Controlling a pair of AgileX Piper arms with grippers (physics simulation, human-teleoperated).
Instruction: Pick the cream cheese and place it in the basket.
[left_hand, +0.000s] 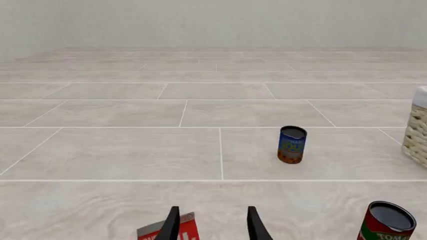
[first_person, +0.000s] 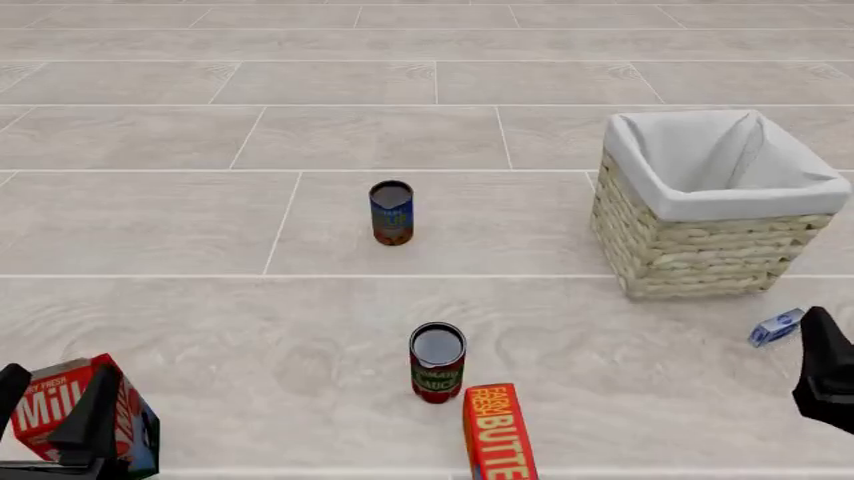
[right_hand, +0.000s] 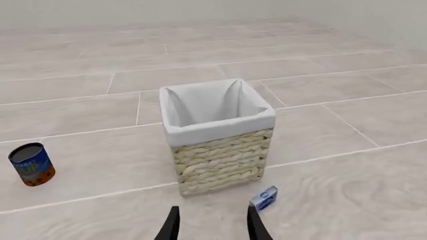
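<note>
The cream cheese (first_person: 775, 327), a small flat blue-and-white box, lies on the floor just in front of the basket's right corner. It also shows in the right wrist view (right_hand: 265, 198), slightly beyond and to one side of my fingertips. The wicker basket (first_person: 694, 255) with a white liner stands at the right, and its wall fills the middle of the right wrist view (right_hand: 220, 157). My right gripper (first_person: 827, 370) is open and empty, close in front of the cream cheese (right_hand: 212, 227). My left gripper (first_person: 54, 412) is open at the near left (left_hand: 212, 227).
A red milk carton (first_person: 60, 400) sits right at my left gripper, partly behind one finger (left_hand: 188, 229). A red can (first_person: 437, 362) and an orange butter box (first_person: 498, 435) stand near the front middle. A blue can (first_person: 391, 212) stands farther back.
</note>
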